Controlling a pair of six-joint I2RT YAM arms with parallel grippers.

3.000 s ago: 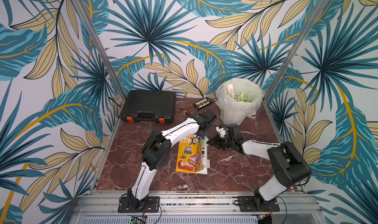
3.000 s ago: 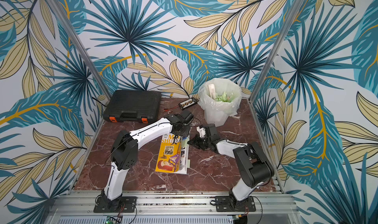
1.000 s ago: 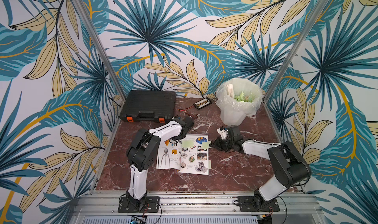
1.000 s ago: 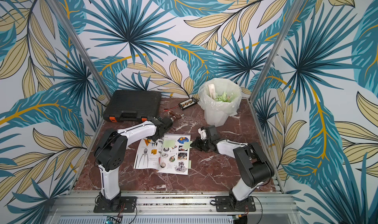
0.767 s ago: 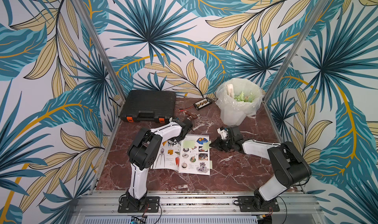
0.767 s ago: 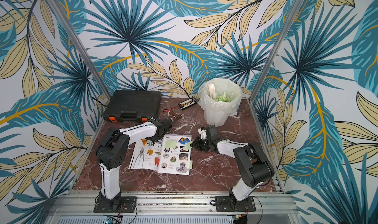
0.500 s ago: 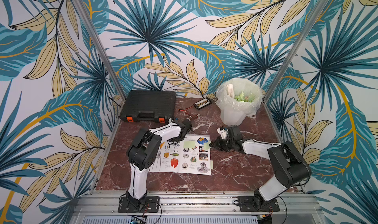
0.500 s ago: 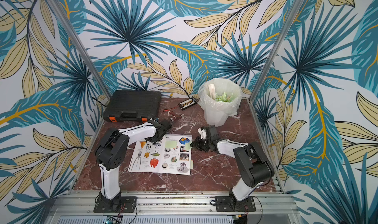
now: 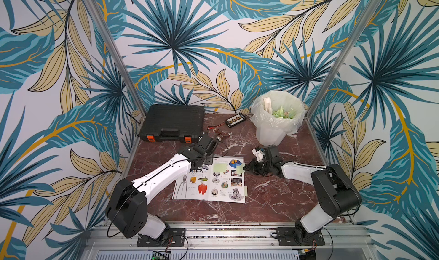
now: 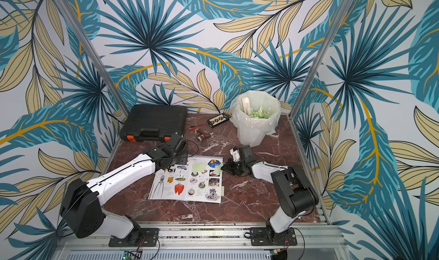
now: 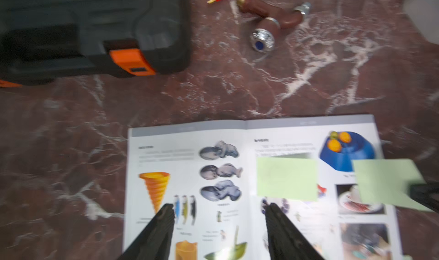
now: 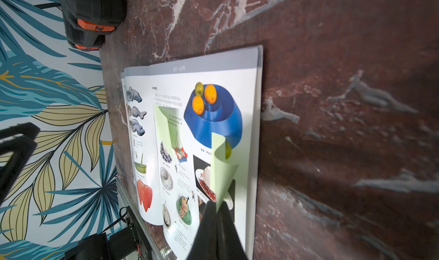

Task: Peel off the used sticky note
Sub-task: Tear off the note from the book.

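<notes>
Clamped shut on the curled sticky note point(image 9: 240, 169) with the right fingers point(image 12: 213, 228), at the 3 o'clock edge of the magazine point(image 9: 209, 194). In a top view, stretches from those fingers toward 9 o'clock, probably stuck at that far end. Calls for a pull toward 3 o'clock. Holding the left fingers point(image 11: 159, 230) spread and empty above the pages, farther off at 9 o'clock.
</notes>
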